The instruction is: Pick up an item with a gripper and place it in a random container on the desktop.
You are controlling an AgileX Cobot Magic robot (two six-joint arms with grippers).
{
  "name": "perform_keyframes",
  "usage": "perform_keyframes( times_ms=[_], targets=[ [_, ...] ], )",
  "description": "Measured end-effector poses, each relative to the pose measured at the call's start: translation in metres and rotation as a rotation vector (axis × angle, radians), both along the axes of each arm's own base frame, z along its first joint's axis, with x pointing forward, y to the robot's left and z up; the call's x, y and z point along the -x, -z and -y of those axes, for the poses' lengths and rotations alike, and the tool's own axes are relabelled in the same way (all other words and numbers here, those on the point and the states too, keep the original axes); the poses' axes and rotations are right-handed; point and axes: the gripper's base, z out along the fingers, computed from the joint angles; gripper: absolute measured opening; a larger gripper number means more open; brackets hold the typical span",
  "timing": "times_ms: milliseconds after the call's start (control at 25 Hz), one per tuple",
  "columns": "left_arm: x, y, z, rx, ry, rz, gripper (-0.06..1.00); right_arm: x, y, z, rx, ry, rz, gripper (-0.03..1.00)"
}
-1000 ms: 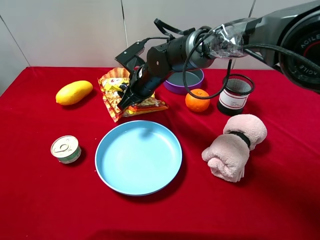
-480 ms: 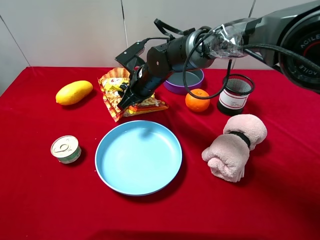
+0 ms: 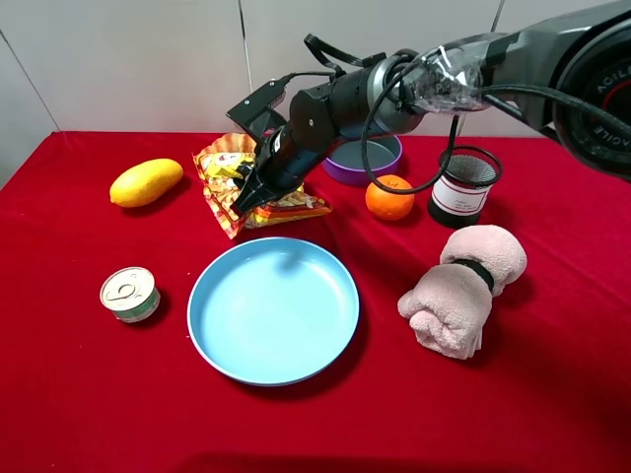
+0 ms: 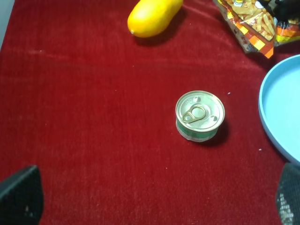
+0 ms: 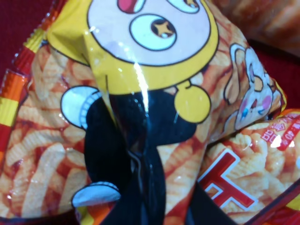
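Note:
The snack bag (image 3: 225, 172) lies on the red desktop (image 3: 89, 394) just behind the light-blue plate (image 3: 273, 310). My right gripper (image 3: 251, 200) reaches across from the right and is shut on the bag's middle. The right wrist view is filled by the bag (image 5: 187, 93), creased where the black jaws pinch it, with my right gripper (image 5: 159, 213) at its lower edge. My left gripper (image 4: 154, 199) is open and empty, with its fingertips (image 4: 18, 192) wide apart above the cloth. The left wrist view also shows a corner of the bag (image 4: 253, 23) and the plate's rim (image 4: 265, 108).
A yellow mango (image 3: 146, 182) lies at back left and a tin can (image 3: 129, 294) stands left of the plate. A purple pan (image 3: 370, 158), an orange (image 3: 389, 197), a black mesh cup (image 3: 463, 185) and a rolled pink towel (image 3: 461, 289) are on the right.
Almost nothing has changed. The right gripper stays closed on the bag and is still in the same place.

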Motion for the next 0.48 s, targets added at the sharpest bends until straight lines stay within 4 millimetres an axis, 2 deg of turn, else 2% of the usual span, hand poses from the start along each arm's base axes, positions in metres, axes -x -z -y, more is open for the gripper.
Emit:
perform_keyframes(
  times_ms=[200,480],
  targets=[
    [0.000,0.000,0.000,0.000,0.000,0.000,0.99,0.001,-0.007,0.001,0.000,-0.001,0.001,-0.03],
    [0.000,0.000,0.000,0.000,0.000,0.000,0.99,0.003,-0.013,0.003,0.012,-0.003,-0.012,-0.03]
  ],
)
